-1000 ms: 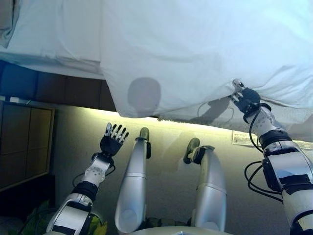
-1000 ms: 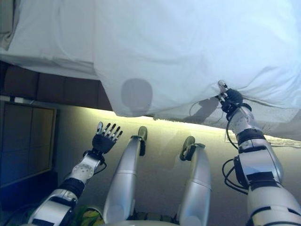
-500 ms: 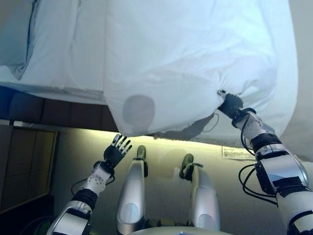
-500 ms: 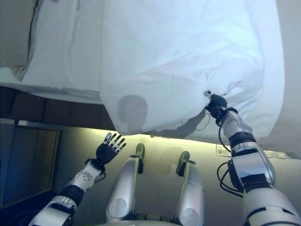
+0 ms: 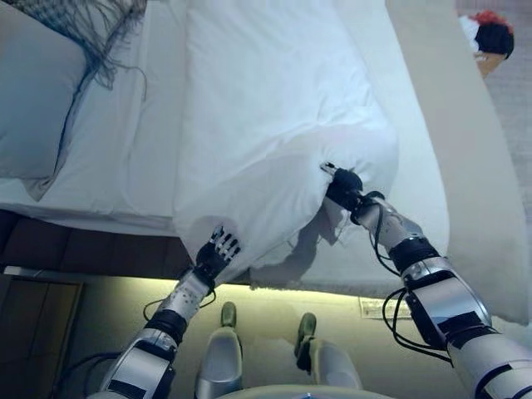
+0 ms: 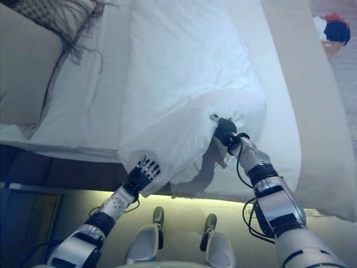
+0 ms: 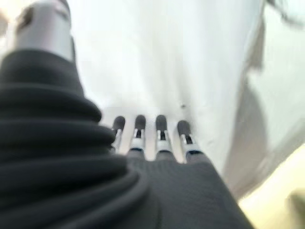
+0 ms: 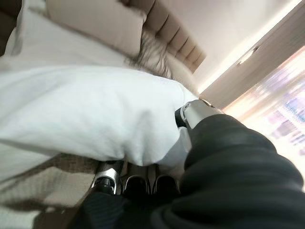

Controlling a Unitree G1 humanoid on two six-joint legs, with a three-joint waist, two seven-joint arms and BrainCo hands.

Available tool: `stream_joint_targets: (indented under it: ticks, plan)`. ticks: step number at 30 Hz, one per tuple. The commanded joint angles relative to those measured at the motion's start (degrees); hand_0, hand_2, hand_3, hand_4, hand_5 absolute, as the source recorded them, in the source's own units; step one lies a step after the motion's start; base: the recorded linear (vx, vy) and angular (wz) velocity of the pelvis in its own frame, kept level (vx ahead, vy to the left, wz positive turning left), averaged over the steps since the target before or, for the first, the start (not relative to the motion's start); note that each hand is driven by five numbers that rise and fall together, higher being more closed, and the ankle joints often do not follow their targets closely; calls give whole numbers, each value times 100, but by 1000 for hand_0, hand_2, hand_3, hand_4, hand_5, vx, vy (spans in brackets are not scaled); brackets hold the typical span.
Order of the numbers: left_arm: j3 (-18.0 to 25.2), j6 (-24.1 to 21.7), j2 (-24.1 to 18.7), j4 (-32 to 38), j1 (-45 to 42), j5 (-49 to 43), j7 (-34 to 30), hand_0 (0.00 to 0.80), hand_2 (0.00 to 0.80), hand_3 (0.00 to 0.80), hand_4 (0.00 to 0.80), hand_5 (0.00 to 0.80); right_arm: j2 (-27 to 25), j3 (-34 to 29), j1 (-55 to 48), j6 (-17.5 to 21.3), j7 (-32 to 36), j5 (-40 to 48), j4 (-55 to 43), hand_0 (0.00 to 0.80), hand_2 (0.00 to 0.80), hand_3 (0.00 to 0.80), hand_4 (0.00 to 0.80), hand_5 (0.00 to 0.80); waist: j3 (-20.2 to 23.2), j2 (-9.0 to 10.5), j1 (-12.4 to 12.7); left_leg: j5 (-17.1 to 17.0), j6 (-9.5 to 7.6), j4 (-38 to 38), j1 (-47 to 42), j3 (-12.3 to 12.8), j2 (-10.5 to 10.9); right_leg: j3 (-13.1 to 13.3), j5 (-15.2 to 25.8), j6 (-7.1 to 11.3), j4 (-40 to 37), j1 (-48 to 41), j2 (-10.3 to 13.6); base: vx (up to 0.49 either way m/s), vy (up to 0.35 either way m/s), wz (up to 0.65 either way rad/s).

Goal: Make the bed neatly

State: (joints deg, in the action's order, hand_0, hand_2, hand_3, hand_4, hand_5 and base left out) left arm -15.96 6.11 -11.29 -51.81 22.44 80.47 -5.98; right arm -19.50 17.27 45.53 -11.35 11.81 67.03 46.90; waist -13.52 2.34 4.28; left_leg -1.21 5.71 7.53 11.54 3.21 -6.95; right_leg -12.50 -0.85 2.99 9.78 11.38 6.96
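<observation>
White, puffy fabric duvet [image 5: 274, 108] lies lengthwise down a bed with a white fitted sheet [image 5: 133, 158], its near corner spilling over the bed's edge toward the robot. A large beige pillow [image 5: 37, 91] rests at the head end on the robot's left, with a dark grey fringed throw [image 5: 91, 33] draped beside it.

Right robot hand [image 5: 343, 188] is closed around a bunched fold of the duvet near its lower edge: the wrist view shows its fingers curled under the cloth and its thumb pressed over the top, so the fabric puckers into a peak at the grip. The hold looks meant for dragging that edge across the mattress.

Left robot hand [image 5: 214, 252] has straight, spread fingers laid against the hanging corner of the duvet at the bed's side; it holds nothing. Its placement suggests it is steadying or smoothing the overhang while the other side is pulled.

Beyond the bed on the robot's right, a small red and dark blue object [image 5: 490, 33] sits on the floor; what it is cannot be told.

The duvet looks rumpled and skewed, so the tidying appears far from finished.
</observation>
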Motion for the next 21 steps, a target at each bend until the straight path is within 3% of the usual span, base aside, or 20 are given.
stream_joint_targets:
  ticks: [1,9,14,21]
  plan:
    - [-244,495,371,-382,445,1147,-43,0,0,0,0,0,241,84,521,650,139,650,-790,800,800,800,800,800,108,269,-45,-55,-47,-133,103,161,-130,-36,8,45,-125,1,61,14,-155,-1]
    - [-346,872,759,-313,556,2821,467,0,0,0,0,0,433,302,973,1249,-170,850,-947,800,800,800,800,800,-264,594,48,-17,-32,1,429,22,-249,-67,85,23,-173,144,-85,-64,-149,-4]
    - [-484,1018,876,-300,448,3253,767,0,0,0,0,0,402,313,1098,1405,-273,895,-981,800,800,800,800,800,-423,601,114,-77,-13,-106,518,-36,-232,-129,127,38,-240,194,-69,-66,-47,3]
    - [-569,1178,887,-407,398,3105,1196,0,0,0,0,0,313,267,1186,1493,-274,827,-940,800,800,800,800,800,-549,589,170,-88,10,-135,598,-93,-209,-203,138,50,-258,250,-51,-36,-24,4]
